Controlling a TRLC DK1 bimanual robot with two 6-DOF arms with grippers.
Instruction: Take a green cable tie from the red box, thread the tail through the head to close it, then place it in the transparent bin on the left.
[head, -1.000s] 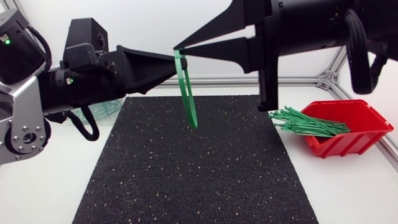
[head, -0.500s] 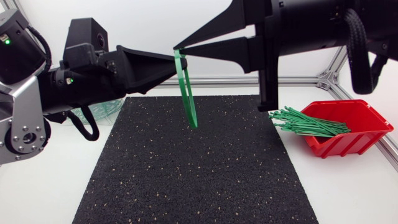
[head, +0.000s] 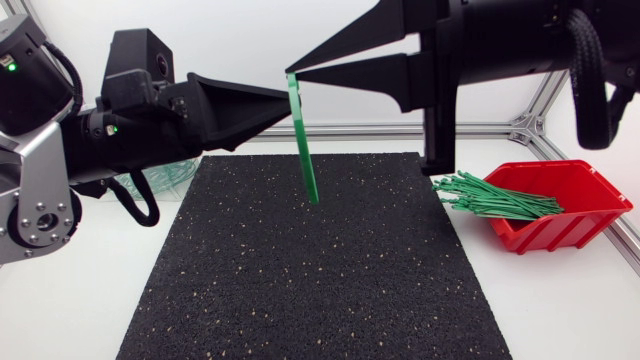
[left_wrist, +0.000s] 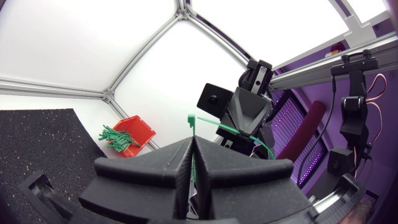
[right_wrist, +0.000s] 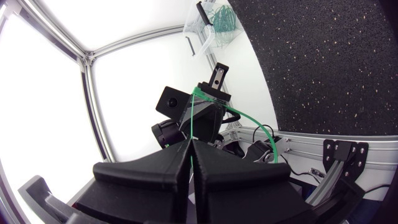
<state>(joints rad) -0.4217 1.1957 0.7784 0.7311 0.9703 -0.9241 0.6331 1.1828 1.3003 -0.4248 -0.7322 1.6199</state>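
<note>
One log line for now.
left gripper: shut on green cable tie | right gripper: shut on it | held above black mat

below the left claw and the right claw: a black rubber mat flecked with pale specks, flat on a white tabletop, bare white to either side of it. behind both claws, a silver aluminium rail along the table's far edge, joined at a corner to slanting rails beyond the right claw. above that rail, a plain white wall panel. ahead of the left claw, in its wrist view, more white panels framed by silver rails. bright, soft, even light throughout.
</note>
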